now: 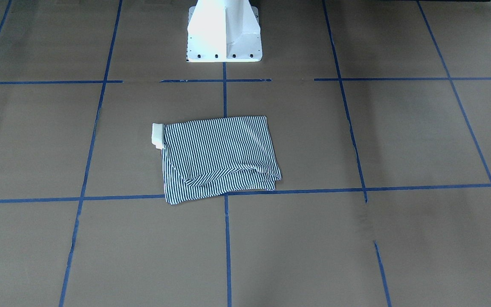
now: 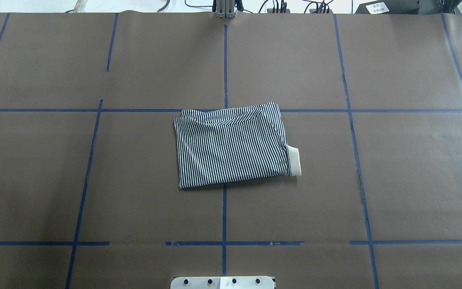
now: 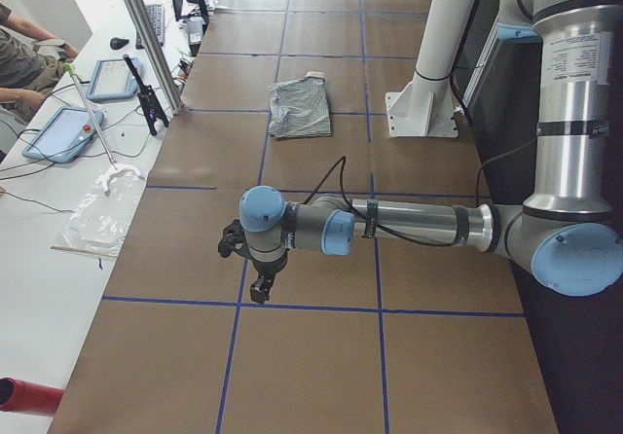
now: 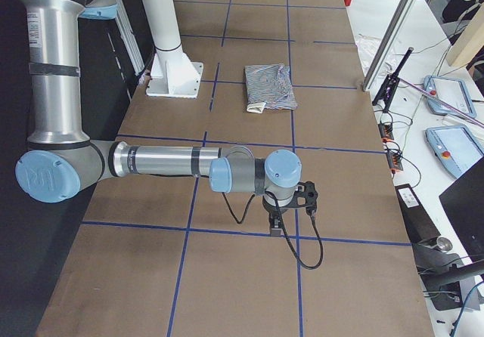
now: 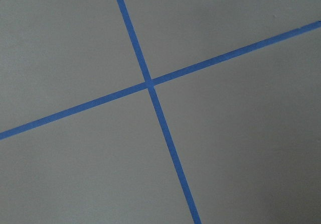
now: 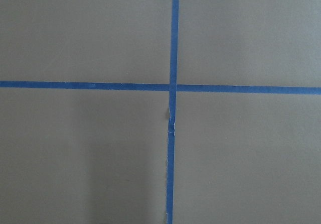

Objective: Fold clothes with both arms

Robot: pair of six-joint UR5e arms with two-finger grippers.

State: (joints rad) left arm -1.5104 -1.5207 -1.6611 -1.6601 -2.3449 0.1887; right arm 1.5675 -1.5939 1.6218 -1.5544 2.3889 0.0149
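The striped polo shirt [image 1: 220, 157] lies folded into a compact rectangle at the middle of the brown table, also seen from overhead [image 2: 231, 146]. Its cream collar [image 2: 294, 161] sticks out at one short end. No arm is near it. The left gripper [image 3: 261, 293] hangs over the table's left end, far from the shirt [image 3: 297, 106], in the exterior left view only. The right gripper [image 4: 277, 230] hangs over the table's right end, far from the shirt [image 4: 270, 86]. I cannot tell whether either is open or shut. Both wrist views show only brown paper with crossing blue tape.
The white pedestal base [image 1: 224, 34] stands behind the shirt. Blue tape lines [image 2: 225, 60] grid the brown table cover. A side bench with tablets [image 3: 60, 132], cables and a metal post [image 3: 146, 35] runs along the long edge opposite the pedestal, where a person [image 3: 19, 54] sits.
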